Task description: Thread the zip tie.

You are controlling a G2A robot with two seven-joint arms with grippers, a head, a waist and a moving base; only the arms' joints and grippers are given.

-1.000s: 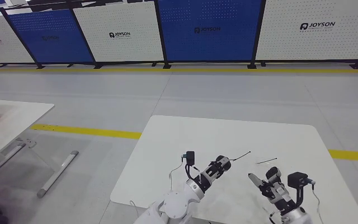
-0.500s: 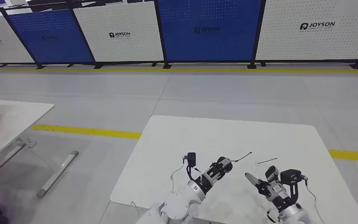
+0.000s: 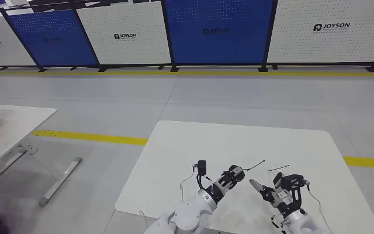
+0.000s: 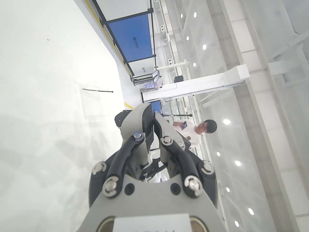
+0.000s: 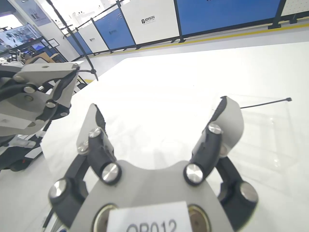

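My left gripper (image 3: 236,171) hovers low over the near part of the white table (image 3: 193,146), shut on a thin black zip tie (image 3: 252,167) that sticks out toward the far right. In the right wrist view this left gripper (image 5: 72,69) pinches the held zip tie (image 5: 60,19) near its tail end, and the head is out at the far tip. My right gripper (image 3: 264,180) is close beside it, open and holding nothing; its jaws (image 5: 159,105) stand wide apart. In the left wrist view the left gripper (image 4: 152,119) has its pads pressed together.
A second black zip tie (image 3: 279,168) lies flat on the table just beyond the right gripper; it shows too as the loose tie (image 5: 265,103) and the loose tie (image 4: 97,90). Blue and white partition panels (image 3: 219,32) stand far behind. The table's near edge is close.
The right gripper has moved left, closer to the left gripper and the held tie. The left gripper has edged slightly right, still shut on the tie.
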